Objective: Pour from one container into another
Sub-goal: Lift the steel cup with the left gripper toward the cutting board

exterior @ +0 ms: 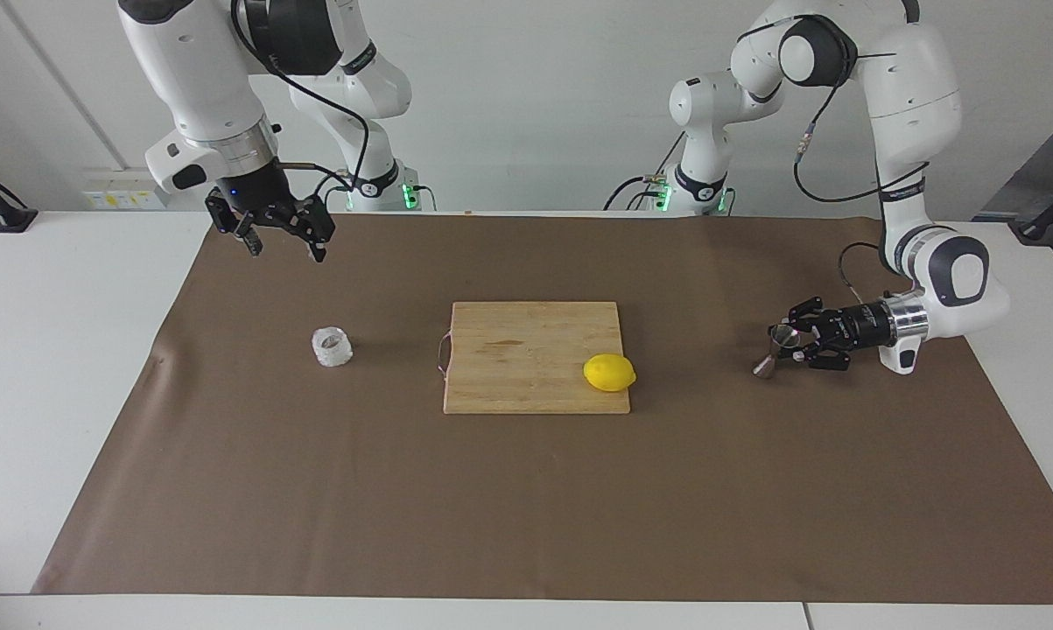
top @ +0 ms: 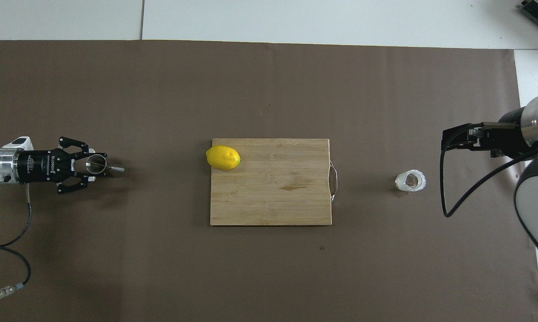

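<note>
The clear faceted glass cup [exterior: 332, 346] stands on the brown mat toward the right arm's end; it also shows in the overhead view [top: 410, 180]. The steel hourglass jigger [exterior: 766, 364] is at the left arm's end, leaning a little, its base at or just above the mat; it also shows in the overhead view [top: 115, 169]. My left gripper [exterior: 785, 345] lies level and is shut on the jigger's upper part; it also shows in the overhead view [top: 91, 166]. My right gripper [exterior: 284, 243] hangs open and empty in the air, over the mat near the cup [top: 457, 137].
A wooden cutting board [exterior: 526, 350] with a metal handle lies mid-table. A yellow lemon [exterior: 609, 373] sits on the board's corner toward the left arm's end. The brown mat [exterior: 526, 507] covers most of the white table.
</note>
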Tool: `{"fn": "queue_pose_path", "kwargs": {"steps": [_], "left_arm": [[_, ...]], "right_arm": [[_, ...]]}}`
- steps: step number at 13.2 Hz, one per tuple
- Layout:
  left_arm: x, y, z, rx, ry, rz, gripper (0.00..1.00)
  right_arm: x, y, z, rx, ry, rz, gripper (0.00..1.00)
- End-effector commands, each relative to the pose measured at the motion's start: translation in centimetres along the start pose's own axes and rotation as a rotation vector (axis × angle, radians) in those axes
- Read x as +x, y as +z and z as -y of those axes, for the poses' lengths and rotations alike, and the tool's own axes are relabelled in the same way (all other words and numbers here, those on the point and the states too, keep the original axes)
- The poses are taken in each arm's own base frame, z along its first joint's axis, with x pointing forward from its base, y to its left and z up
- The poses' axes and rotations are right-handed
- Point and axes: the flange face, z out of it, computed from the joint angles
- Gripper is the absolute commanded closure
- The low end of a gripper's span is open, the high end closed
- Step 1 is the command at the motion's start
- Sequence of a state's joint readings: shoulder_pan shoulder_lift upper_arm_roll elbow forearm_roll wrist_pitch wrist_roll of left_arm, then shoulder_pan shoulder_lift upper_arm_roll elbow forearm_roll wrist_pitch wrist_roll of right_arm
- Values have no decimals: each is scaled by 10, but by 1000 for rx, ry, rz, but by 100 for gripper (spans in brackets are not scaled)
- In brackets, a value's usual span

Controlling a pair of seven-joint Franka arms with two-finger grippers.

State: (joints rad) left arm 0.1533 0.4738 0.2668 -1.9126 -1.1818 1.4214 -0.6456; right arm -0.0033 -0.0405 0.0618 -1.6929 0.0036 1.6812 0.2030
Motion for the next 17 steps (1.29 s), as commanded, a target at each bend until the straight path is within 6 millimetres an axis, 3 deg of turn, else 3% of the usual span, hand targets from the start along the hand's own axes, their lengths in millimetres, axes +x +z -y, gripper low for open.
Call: {"fn": "queue_pose_path", "kwargs": {"steps": [1, 2, 3, 8, 12, 17], "left_arm": [[-5, -1, 6, -16, 0, 25, 82], [-6, 0, 6, -12, 4, 29, 94], [-9, 3, 5, -5, 9, 43, 100], [-47, 39, -3, 54, 59, 122, 100], [-93, 99, 2, 128, 84, 153, 100], [-131, 178, 5, 145, 72, 142, 100]], "right_arm": [[-1, -1, -4, -3, -14, 10, 0], [-1, -1, -4, -3, -14, 10, 0], [-1, -1, -4, -3, -14, 10, 0], [-1, -1, -4, -3, -14, 10, 0], [-1, -1, -4, -2, -14, 10, 0], [-1, -1, -4, -3, -14, 10, 0]]}}
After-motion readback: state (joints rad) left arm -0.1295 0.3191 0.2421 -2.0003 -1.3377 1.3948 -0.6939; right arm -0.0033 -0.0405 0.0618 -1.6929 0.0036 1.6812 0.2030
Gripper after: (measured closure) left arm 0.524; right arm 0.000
